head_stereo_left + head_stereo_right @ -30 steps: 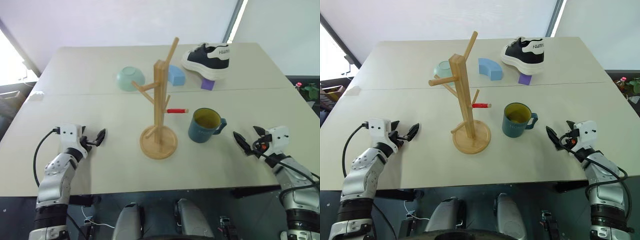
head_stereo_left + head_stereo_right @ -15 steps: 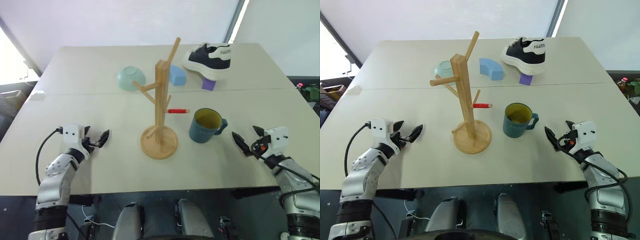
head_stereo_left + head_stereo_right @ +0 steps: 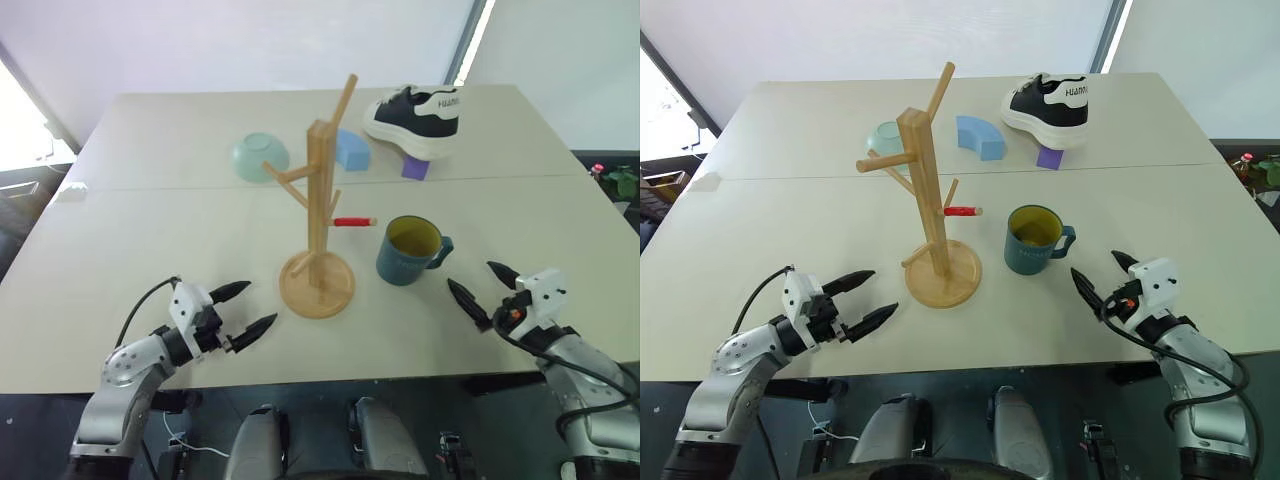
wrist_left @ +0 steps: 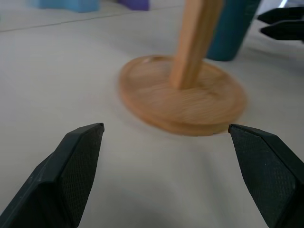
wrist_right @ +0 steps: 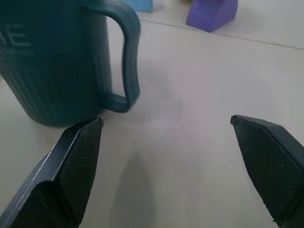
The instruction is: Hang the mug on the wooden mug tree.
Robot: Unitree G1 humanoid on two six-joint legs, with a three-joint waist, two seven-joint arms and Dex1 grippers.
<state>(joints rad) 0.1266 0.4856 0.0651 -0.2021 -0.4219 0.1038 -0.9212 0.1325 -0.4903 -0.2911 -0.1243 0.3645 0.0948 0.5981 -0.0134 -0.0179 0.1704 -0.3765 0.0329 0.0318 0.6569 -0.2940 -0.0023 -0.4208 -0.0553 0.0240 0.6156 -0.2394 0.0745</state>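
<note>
Both sets of jaws stand wide apart and hold nothing. The left gripper (image 3: 247, 309) hovers low over the near left part of the worktop (image 3: 150, 230), its two black fingers (image 4: 76, 164) spread and aimed across toward the round base of the wooden mug tree (image 3: 318, 215); the left wrist view shows that disc base straight ahead between the fingertips, apart from them.

The mug tree stands upright near the middle of the worktop, its pegs bare. Behind it to the left lies a pale green bowl (image 3: 260, 157) turned mouth down. Just behind the post sits a blue curved block (image 3: 352, 150), and from the post, on the mug's side, sticks out a red peg (image 3: 352, 221).

The mug (image 3: 409, 250) stands upright on the worktop just to the right of the tree's base (not touching it), its yellow-olive inside showing and its loop handle turned to the right, toward the right gripper (image 3: 482, 289).

Farther back on the right a black and white shoe (image 3: 418, 116) rests with its heel propped on a purple block (image 3: 415, 168).

The right gripper hangs near the mug's handle side, fingers spread as wide as the left's; in the right wrist view the handle lies ahead near one fingertip, with bare worktop between the two tips.
</note>
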